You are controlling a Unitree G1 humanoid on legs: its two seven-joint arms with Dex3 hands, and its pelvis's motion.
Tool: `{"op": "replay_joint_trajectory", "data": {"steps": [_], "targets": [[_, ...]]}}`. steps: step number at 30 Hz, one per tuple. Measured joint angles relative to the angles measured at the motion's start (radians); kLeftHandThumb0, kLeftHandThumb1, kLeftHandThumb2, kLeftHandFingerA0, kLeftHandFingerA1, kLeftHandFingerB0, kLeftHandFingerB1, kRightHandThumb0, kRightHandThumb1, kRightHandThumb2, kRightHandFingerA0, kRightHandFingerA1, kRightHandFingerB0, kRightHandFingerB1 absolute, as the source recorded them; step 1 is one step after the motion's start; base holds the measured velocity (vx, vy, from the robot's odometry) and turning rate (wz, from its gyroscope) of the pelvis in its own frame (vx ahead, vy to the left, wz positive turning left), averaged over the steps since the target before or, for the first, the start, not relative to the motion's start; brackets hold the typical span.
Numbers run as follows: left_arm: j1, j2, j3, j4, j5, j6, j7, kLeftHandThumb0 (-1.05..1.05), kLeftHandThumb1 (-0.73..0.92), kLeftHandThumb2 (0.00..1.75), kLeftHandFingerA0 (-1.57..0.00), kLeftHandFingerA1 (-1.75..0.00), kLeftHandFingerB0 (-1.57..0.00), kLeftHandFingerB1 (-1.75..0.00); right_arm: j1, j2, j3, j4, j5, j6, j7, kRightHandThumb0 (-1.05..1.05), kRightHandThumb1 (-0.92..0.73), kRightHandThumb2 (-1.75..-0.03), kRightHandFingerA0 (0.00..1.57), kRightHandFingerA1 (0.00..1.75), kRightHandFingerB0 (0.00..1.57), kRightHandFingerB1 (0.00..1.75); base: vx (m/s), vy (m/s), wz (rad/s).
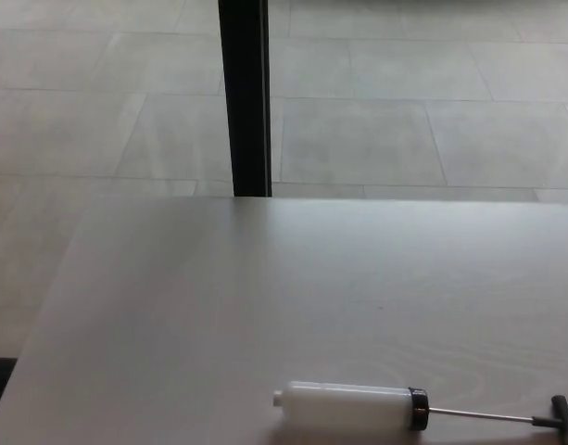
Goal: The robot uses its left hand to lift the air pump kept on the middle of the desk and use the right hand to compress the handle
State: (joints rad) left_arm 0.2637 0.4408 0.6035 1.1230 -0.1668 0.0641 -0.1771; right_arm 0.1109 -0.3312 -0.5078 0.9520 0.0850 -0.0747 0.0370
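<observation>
The air pump (350,406) lies flat on the pale wooden desk (265,306), near the bottom edge of the head view and right of centre. Its white cylinder has a small nozzle pointing left and a black collar on the right end. A thin metal rod (483,416) runs right from the collar to a dark T-handle (561,413), so the plunger is drawn out. Neither of my hands shows in the picture.
A black vertical post (245,97) stands just behind the desk's far edge. Beyond it is a grey tiled floor (404,111). The desk's left edge runs diagonally down toward the lower left corner.
</observation>
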Motion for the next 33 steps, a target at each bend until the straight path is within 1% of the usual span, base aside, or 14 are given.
{"op": "replay_joint_trajectory", "data": {"steps": [1, 2, 3, 4, 5, 6, 7, 8, 16, 17, 19, 23, 26, 33], "targets": [[-0.003, 0.008, 0.042, 0.012, -0.019, 0.000, -0.012, -0.74, 0.59, 0.95, -0.46, -0.63, -0.33, -0.54, -0.008, -0.004, -0.033, 0.002, 0.015, -0.007, 0.002, -0.80, -0.92, -0.71, 0.70, 0.71, 0.25, 0.38, 0.00, 0.000, 0.00], [-0.008, 0.014, 0.080, 0.021, -0.038, 0.000, -0.022, -0.66, 0.57, 0.94, -0.49, -0.80, -0.34, -0.59, -0.014, -0.007, -0.062, 0.005, 0.028, -0.012, 0.003, -0.80, -0.92, -0.71, 0.66, 0.72, 0.25, 0.38, 0.00, 0.000, 0.00], [-0.013, 0.017, 0.109, 0.023, -0.052, -0.002, -0.025, -0.65, 0.78, 0.63, -0.35, -0.75, -0.25, -0.44, -0.017, -0.009, -0.082, 0.006, 0.038, -0.016, 0.005, -0.80, -0.76, -1.13, 0.65, 0.76, 0.21, 0.50, 0.00, 0.000, 0.00], [-0.017, 0.017, 0.125, 0.022, -0.059, -0.004, -0.025, -0.65, 0.78, 0.63, -0.35, -0.75, -0.25, -0.44, -0.020, -0.010, -0.092, 0.006, 0.043, -0.017, 0.005, -0.80, -0.76, -1.13, 0.65, 0.76, 0.21, 0.50, 0.00, 0.000, 0.00], [-0.026, 0.018, 0.161, 0.017, -0.077, -0.013, -0.025, -0.63, 0.75, 0.62, -0.23, -0.47, -0.27, -0.36, -0.027, -0.013, -0.115, 0.009, 0.055, -0.022, 0.008, -0.79, -0.92, -0.70, 0.68, 0.71, 0.26, 0.38, 0.00, 0.000, 0.00], [-0.040, 0.018, 0.191, -0.002, -0.091, -0.024, -0.022, -0.65, 0.76, 0.64, -0.06, -0.40, -0.13, -0.33, -0.033, -0.015, -0.137, 0.013, 0.067, -0.026, 0.010, -0.79, -0.92, -0.69, 0.71, 0.72, 0.26, 0.38, 0.00, 0.000, 0.00], [-0.046, 0.018, 0.204, -0.026, -0.096, -0.033, -0.019, -0.36, 0.50, 1.05, -0.02, -0.52, 0.00, -0.49, -0.036, -0.018, -0.151, 0.017, 0.075, -0.028, 0.011, -0.78, -0.92, -0.70, 0.70, 0.72, 0.26, 0.38, 0.00, 0.000, 0.00], [-0.052, 0.020, 0.213, -0.064, -0.100, -0.045, -0.014, -0.63, 0.70, 0.60, -0.24, -0.45, -0.26, -0.35, -0.041, -0.022, -0.164, 0.020, 0.083, -0.031, 0.011, -0.80, -0.92, -0.69, 0.71, 0.73, 0.26, 0.38, 0.00, 0.000, 0.00], [-0.124, 0.019, 0.182, -0.355, -0.087, -0.084, 0.014, -0.81, 0.60, 0.59, -0.34, -0.50, -0.38, -0.34, -0.051, -0.023, -0.189, 0.023, 0.104, -0.036, 0.011, -0.76, -0.92, -0.68, 0.72, 0.69, 0.31, 0.38, 0.00, 0.000, 0.00], [-0.138, 0.017, 0.169, -0.392, -0.085, -0.086, 0.016, -0.84, 0.52, 0.69, -0.39, -0.51, -0.35, -0.40, -0.052, -0.023, -0.191, 0.023, 0.106, -0.037, 0.011, -0.76, -0.92, -0.70, 0.68, 0.69, 0.30, 0.38, 0.00, 0.000, 0.00], [-0.167, 0.014, 0.133, -0.466, -0.076, -0.090, 0.019, -0.80, 0.63, 0.59, -0.37, -0.48, -0.43, -0.35, -0.055, -0.023, -0.193, 0.023, 0.108, -0.041, 0.011, -0.77, -0.92, -0.69, 0.71, 0.72, 0.33, 0.39, 0.00, 0.000, 0.00], [-0.222, 0.000, 0.043, -0.608, -0.047, -0.095, 0.025, -0.87, 0.55, 0.71, -0.28, -0.47, -0.40, -0.40, -0.070, -0.023, -0.196, 0.023, 0.112, -0.048, 0.012, -0.72, -0.92, -0.70, 0.73, 0.69, 0.33, 0.40, 0.00, 0.000, 0.00], [-0.250, -0.012, -0.024, -0.697, -0.022, -0.095, 0.027, -0.81, 0.66, 0.60, -0.33, -0.45, -0.42, -0.38, -0.081, -0.023, -0.196, 0.023, 0.114, -0.052, 0.012, -0.70, -0.92, -0.70, 0.69, 0.69, 0.30, 0.39, 0.00, 0.000, 0.00], [-0.330, -0.033, -0.237, -0.917, 0.071, -0.096, 0.028, -0.77, 0.61, 0.59, -0.31, -0.61, -0.39, -0.40, -0.106, -0.023, -0.196, 0.023, 0.119, -0.059, 0.013, -0.70, -0.92, -0.71, 0.67, 0.69, 0.30, 0.39, 0.00, 0.000, 0.00]]}}
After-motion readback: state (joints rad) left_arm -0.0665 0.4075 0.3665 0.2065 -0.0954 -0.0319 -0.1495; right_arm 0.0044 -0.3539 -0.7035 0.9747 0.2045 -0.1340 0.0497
